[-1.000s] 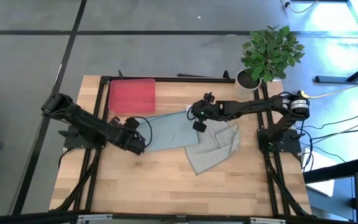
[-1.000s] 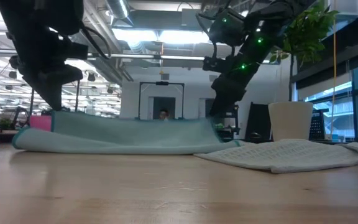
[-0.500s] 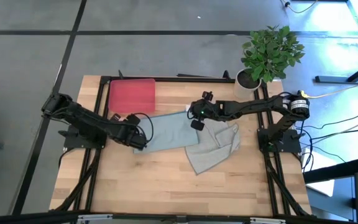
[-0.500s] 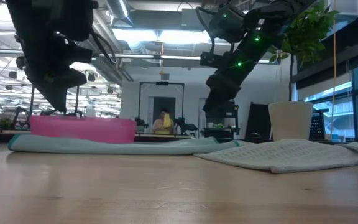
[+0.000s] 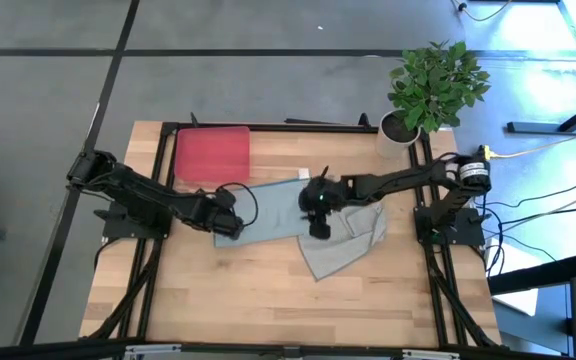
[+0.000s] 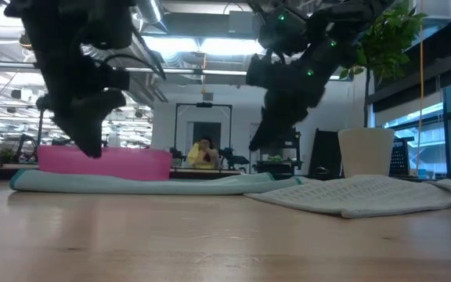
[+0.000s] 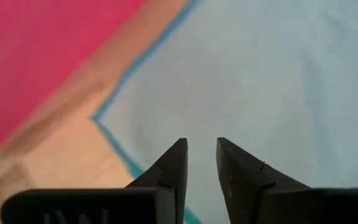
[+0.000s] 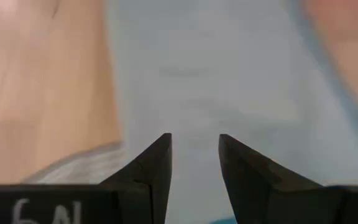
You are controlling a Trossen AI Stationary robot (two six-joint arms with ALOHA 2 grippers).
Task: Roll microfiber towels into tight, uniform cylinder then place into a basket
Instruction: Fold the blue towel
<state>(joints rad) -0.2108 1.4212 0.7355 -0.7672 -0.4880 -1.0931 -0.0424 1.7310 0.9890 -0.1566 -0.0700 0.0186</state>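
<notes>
Two towels — one teal towel under both pairs of fingers, one grey towel beside the right pair. One red basket, one potted plant, two arms — each two-fingered.

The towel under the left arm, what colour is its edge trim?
A darker teal-blue border on the pale blue towel, clearest in the left wrist view.

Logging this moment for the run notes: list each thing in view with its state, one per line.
Blue towel: spread flat on the table, unrolled, not gripped.
Grey towel: rumpled, unrolled, partly overlapping the blue towel.
Red tray: on the table, no towel in it.
Left gripper: open with a small gap, above the blue towel's corner, holding nothing.
Right gripper: open, above the blue towel, holding nothing.
Potted plant: upright at the table's corner.
</notes>
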